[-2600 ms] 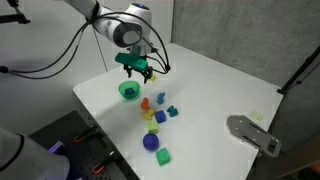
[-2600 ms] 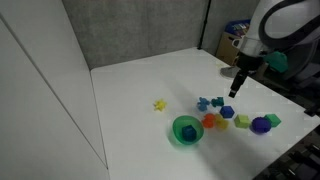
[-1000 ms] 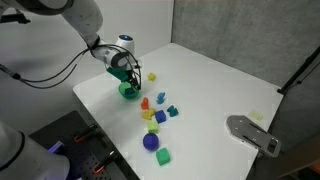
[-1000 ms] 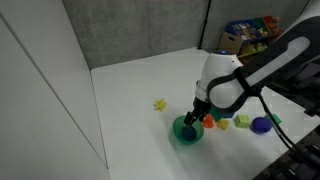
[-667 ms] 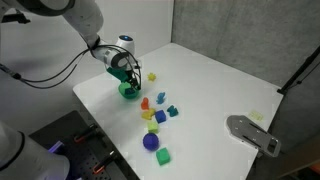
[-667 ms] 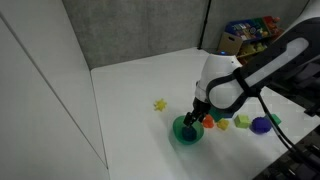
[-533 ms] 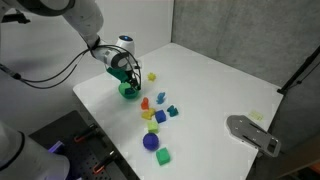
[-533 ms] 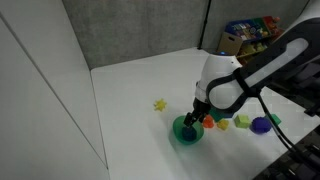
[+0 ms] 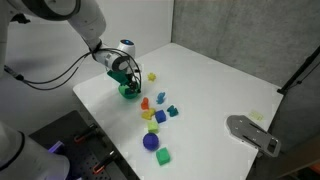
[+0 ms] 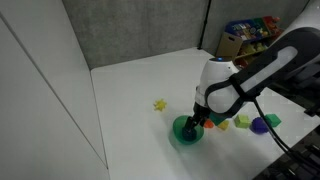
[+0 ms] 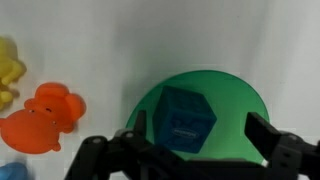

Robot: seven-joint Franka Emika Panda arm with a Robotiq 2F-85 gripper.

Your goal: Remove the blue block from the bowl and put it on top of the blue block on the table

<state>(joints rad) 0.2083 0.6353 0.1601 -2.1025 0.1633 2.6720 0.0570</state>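
- The blue block (image 11: 187,120) lies in the bowl (image 11: 238,92) on the table (image 11: 150,35).
- The gripper (image 11: 196,140) hangs above it, jaws wide apart either side, empty, apparently placed so closing would pinch it.

1. The bowl (image 11: 238,105) is small, round and bright green, and stands upright near an edge of the white table (image 9: 220,80).
2. A blue block (image 11: 187,120) lies inside the bowl, roughly at its middle, turned slightly askew.
3. A second blue block (image 9: 160,117) sits on the table apart from the bowl. It seems to lie flat, but is too small to tell.
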